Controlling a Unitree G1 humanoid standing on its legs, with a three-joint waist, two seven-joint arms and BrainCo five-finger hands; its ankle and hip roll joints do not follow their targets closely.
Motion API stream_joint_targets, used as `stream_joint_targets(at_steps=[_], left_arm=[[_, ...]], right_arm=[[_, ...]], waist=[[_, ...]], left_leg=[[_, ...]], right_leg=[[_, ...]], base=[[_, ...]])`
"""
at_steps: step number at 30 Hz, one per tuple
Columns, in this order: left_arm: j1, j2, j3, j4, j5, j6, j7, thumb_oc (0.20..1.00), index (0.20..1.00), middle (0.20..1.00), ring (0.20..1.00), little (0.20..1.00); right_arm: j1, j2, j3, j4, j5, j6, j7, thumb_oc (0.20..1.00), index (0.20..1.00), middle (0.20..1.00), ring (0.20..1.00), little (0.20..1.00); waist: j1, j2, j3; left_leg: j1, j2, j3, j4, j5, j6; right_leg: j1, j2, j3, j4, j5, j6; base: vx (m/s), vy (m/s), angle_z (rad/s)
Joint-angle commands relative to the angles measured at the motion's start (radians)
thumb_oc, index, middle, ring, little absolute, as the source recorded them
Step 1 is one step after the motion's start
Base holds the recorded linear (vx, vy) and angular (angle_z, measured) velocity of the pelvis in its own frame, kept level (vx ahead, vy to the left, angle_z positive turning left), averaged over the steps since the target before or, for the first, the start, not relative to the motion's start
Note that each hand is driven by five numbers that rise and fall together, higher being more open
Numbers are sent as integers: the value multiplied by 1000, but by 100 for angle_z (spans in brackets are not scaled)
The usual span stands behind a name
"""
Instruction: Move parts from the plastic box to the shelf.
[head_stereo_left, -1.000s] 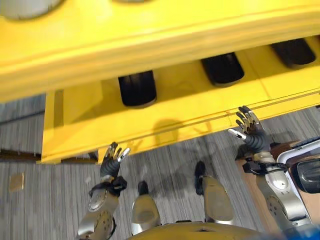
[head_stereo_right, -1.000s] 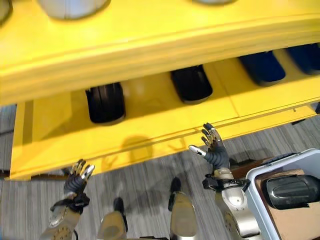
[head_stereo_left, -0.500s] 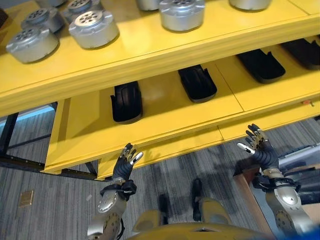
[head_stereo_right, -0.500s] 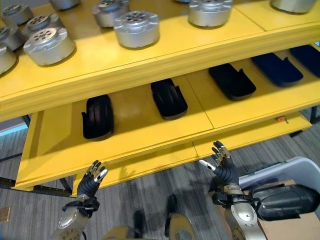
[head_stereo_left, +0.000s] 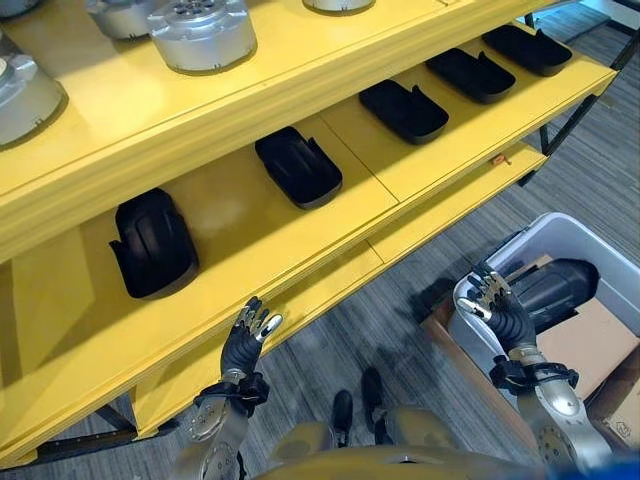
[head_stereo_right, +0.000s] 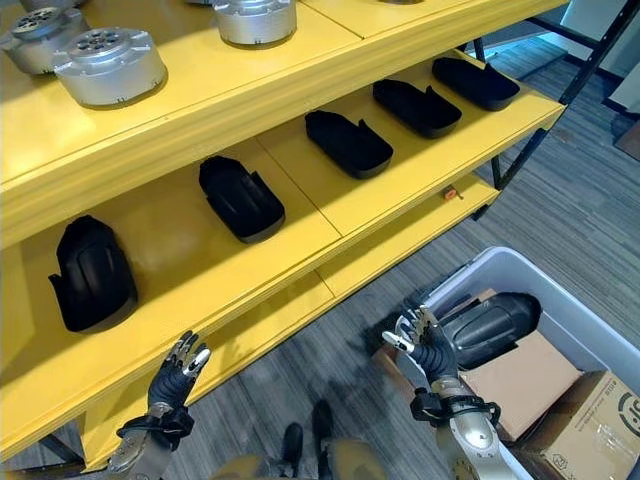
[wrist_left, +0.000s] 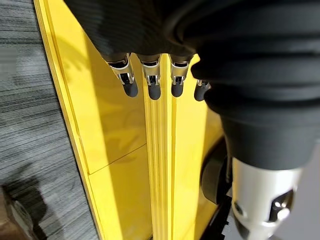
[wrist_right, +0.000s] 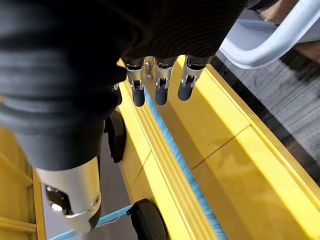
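A grey-white plastic box (head_stereo_left: 575, 228) stands on the floor at the lower right. One black ribbed part (head_stereo_left: 550, 285) lies in it beside a sheet of cardboard (head_stereo_right: 520, 380). The yellow shelf (head_stereo_left: 230, 215) carries a row of several black parts, among them one at the left (head_stereo_left: 153, 243) and one further right (head_stereo_left: 298, 165). My right hand (head_stereo_left: 500, 312) is open and empty, raised just over the box's near-left corner. My left hand (head_stereo_left: 248, 340) is open and empty too, held in front of the lower shelf's front edge. Its straight fingers (wrist_left: 150, 85) point toward the shelf.
Silver round parts (head_stereo_right: 108, 65) sit on the upper shelf. A closed cardboard carton (head_stereo_right: 600, 420) stands in the plastic box. A dark shelf leg (head_stereo_right: 530, 140) rises at the far right. Grey striped floor lies between shelf and box.
The camera has swung to the right, bringing the plastic box and its black part fully into view. Both hands stay raised, open and empty; the right one now sits by the box.
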Motion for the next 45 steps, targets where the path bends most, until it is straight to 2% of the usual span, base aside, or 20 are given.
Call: stream_joint_targets(at_steps=[1,5,6,7,8,9,10,14,15,19,33,36,37,38,40,41,42,43,44,45], left_arm=[[41,49,50,-51,1,-24,-10,1000,1000,1000,1000,1000],[19,59,58,-42,2,-35,12,1000,1000,1000,1000,1000],[5,65,66,-40,3,-41,28,1000,1000,1000,1000,1000],[4,66,67,-39,3,-41,28,1000,1000,1000,1000,1000],[4,71,93,-50,-6,-51,41,1000,1000,1000,1000,1000],[14,70,103,-52,-13,-49,41,1000,1000,1000,1000,1000],[13,70,104,-53,-13,-49,41,1000,1000,1000,1000,1000],[29,57,123,-52,-25,-33,38,1000,1000,1000,1000,1000],[33,51,127,-52,-27,-34,39,1000,1000,1000,1000,1000],[14,27,129,-34,-24,-39,44,1000,1000,1000,1000,1000],[9,-3,74,-8,5,0,0,1000,1000,1000,1000,1000],[-7,-4,63,0,12,-1,-8,1000,1000,1000,1000,1000],[-13,-2,61,-4,8,-7,-11,1000,1000,1000,1000,1000],[-14,-2,61,-4,7,-7,-11,1000,1000,1000,1000,1000],[-24,2,54,-4,8,-11,-13,1000,1000,1000,1000,1000],[-31,4,49,-1,18,-9,-12,1000,1000,1000,1000,1000],[-33,6,46,4,21,-3,-17,1000,1000,1000,1000,1000],[-34,10,45,-1,23,-1,-17,1000,1000,1000,1000,1000],[-34,10,45,-1,23,-1,-17,1000,1000,1000,1000,1000],[-39,16,40,-3,22,-4,-15,1000,1000,1000,1000,1000]], right_arm=[[-23,-10,21,-67,44,-20,20,1000,1000,1000,1000,1000],[-76,-15,53,-55,32,-23,16,1000,1000,1000,1000,1000],[-113,-12,80,-42,29,-26,12,1000,1000,1000,1000,1000],[-115,-11,80,-41,29,-26,12,1000,1000,1000,1000,1000],[-155,2,117,-30,26,-29,9,1000,1000,1000,1000,1000],[-162,8,128,-26,30,-25,9,1000,1000,1000,1000,1000],[-164,8,128,-26,30,-26,9,1000,1000,1000,1000,1000],[-192,5,150,-19,25,3,25,1000,1000,1000,1000,1000],[-192,3,151,-21,25,10,25,1000,1000,1000,1000,1000],[-161,-13,114,-44,21,13,31,1000,1000,1000,1000,1000],[-53,-40,-5,-69,43,16,38,1000,1000,1000,1000,1000],[-40,-46,-22,-65,53,10,36,1000,1000,1000,1000,1000],[-33,-51,-29,-59,59,6,34,1000,1000,1000,1000,1000],[-34,-51,-29,-59,59,6,34,1000,1000,1000,1000,1000],[-28,-59,-34,-54,60,3,38,1000,1000,1000,1000,1000],[-34,-62,-37,-51,50,3,38,1000,1000,1000,1000,1000],[-38,-65,-37,-44,45,4,33,1000,1000,1000,1000,1000],[-46,-64,-36,-38,44,1,30,1000,1000,1000,1000,1000],[-46,-64,-36,-38,44,1,30,1000,1000,1000,1000,1000],[-60,-65,-28,-28,42,-2,26,1000,1000,1000,1000,1000]], waist=[[15,-35,-46],[24,-35,-8],[46,-29,9],[48,-30,6],[97,-10,16],[106,0,16],[104,0,20],[124,-6,30],[126,-11,29],[104,-47,10],[25,-23,-32],[8,-16,-21],[12,-27,11],[9,-24,9],[29,-36,48],[33,-49,57],[36,-55,49],[38,-54,46],[39,-55,47],[46,-46,45]], left_leg=[[-43,4,24,-31,69,-35],[-79,12,75,24,34,-21],[-98,27,105,35,25,-19],[-103,28,107,36,26,-20],[-112,71,169,44,9,-33],[-91,94,190,43,-17,-44],[-103,93,197,47,1,-38],[-40,122,248,39,-40,-53],[-33,125,258,47,-52,-55],[-19,137,261,73,-68,-81],[61,239,291,32,-11,-157],[-5,257,290,161,5,-176],[-97,270,256,367,57,-194],[-107,274,251,378,52,-196],[-164,233,171,506,71,-196],[-205,201,149,512,79,-176],[-220,236,140,397,33,-172],[-217,251,142,282,65,-159],[-212,250,144,275,69,-159],[-198,277,119,136,126,-168]], right_leg=[[135,-79,43,-42,-46,101],[47,-69,76,52,-47,117],[3,-87,12,115,-59,128],[-4,-87,14,116,-58,128],[-6,-214,-243,150,-75,142],[13,-270,-320,161,-85,145],[7,-272,-330,157,-67,137],[2,-402,-400,74,52,198],[11,-414,-405,67,73,209],[50,-370,-397,4,71,212],[106,-261,-381,2,-31,157],[100,-246,-367,5,-60,132],[108,-234,-353,10,-80,96],[106,-231,-356,11,-81,95],[119,-222,-337,17,-95,73],[111,-233,-339,16,-84,68],[132,-232,-319,10,-106,90],[126,-238,-320,9,-94,95],[127,-240,-319,9,-94,95],[135,-236,-303,7,-95,105]], base=[[24,117,-37],[-111,74,-67],[-159,45,-76],[-105,-2,-112],[52,-36,-151],[-12,-29,-167],[122,-34,-146],[57,-103,-81],[77,-143,-58],[110,-198,-15],[96,-142,-8],[3,-160,-3],[-43,-141,11],[-52,-192,11],[-53,-81,-14],[103,-5,-39],[128,93,-36],[186,94,-14],[97,160,-12],[252,261,-24]])
